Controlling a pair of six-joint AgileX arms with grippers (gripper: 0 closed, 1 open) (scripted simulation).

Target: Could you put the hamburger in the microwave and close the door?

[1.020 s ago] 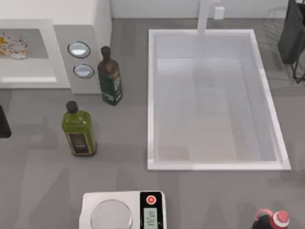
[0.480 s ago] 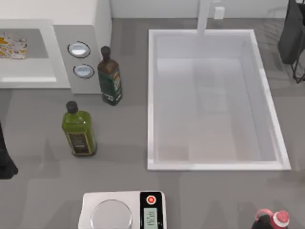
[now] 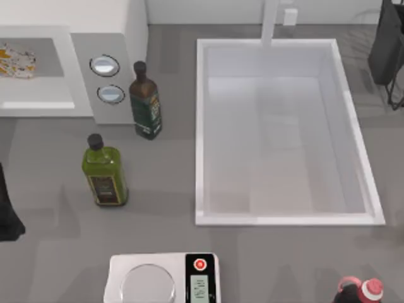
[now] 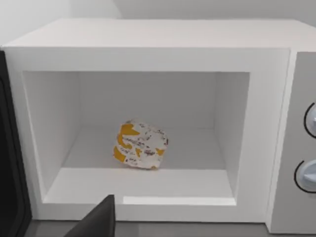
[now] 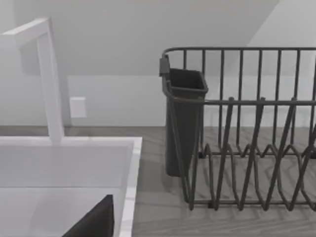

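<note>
Sink (image 3: pixel 287 218) fills the table's right half. Microwave (image 4: pixel 163 49) at far left, door (image 4: pixel 11 163) swung open at cavity's side. Hamburger (image 4: pixel 140 146) sits inside on cavity floor, mid-back. Left arm (image 3: pixel 7 211) at table's left edge, in front of microwave; right arm (image 3: pixel 386 47) parked far right by dish rack (image 5: pixel 247 133). Grip state of both: can't tell.
</note>
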